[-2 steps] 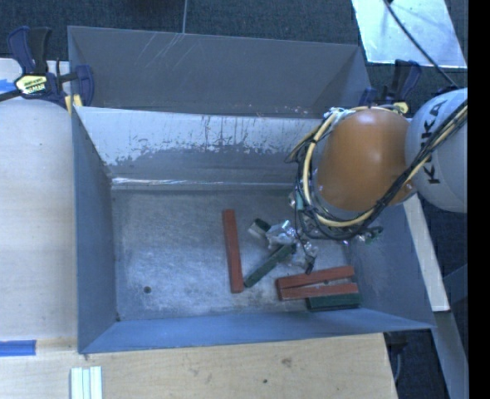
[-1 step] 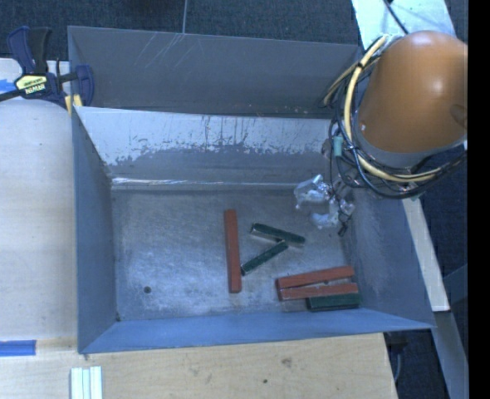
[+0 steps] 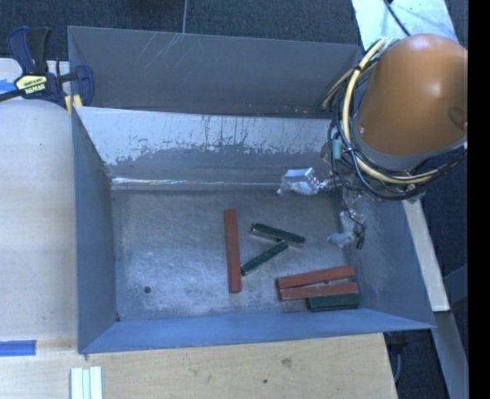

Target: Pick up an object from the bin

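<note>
- Where the orange cover [image 3: 411,90] hangs over the 2 o'clock corner of the bin [image 3: 228,73], yellow and black cables [image 3: 349,152] loop around its lower edge.
- Pincer [image 3: 321,209]: below the cover, at 2 o'clock from the floor's centre, close to the back and right walls. It is released; one silver finger [image 3: 299,181] points toward 9 o'clock, the other sits lower, toward 5 o'clock from the first, and nothing lies between them.
- Upper stick [image 3: 278,234]: thin, dark green, the thing nearest the pincer, at the pincer's 7 o'clock. It lies flat, running from 10 to 4 o'clock, apart from both fingers.
- Lower stick [image 3: 263,258]: dark green, just below the upper one, running from 8 to 2 o'clock. Its upper end comes close to the upper stick; whether they touch cannot be told.
- Long bar [image 3: 232,252]: red-brown, near the floor's centre, lying almost along the 12-to-6 line. The lower stick's left end comes up against its right side.
- Paired bars [image 3: 316,283]: two red-brown bars side by side and touching, at 4 o'clock on the floor, lengthwise from 9 to 3 o'clock, at the pincer's 6 o'clock.
- Green block [image 3: 332,303]: dark green, short, touching the near edge of the paired bars, next to the front wall.
- The left half of the floor is bare grey metal with a small dark spot [image 3: 148,289] at 8 o'clock.
</note>
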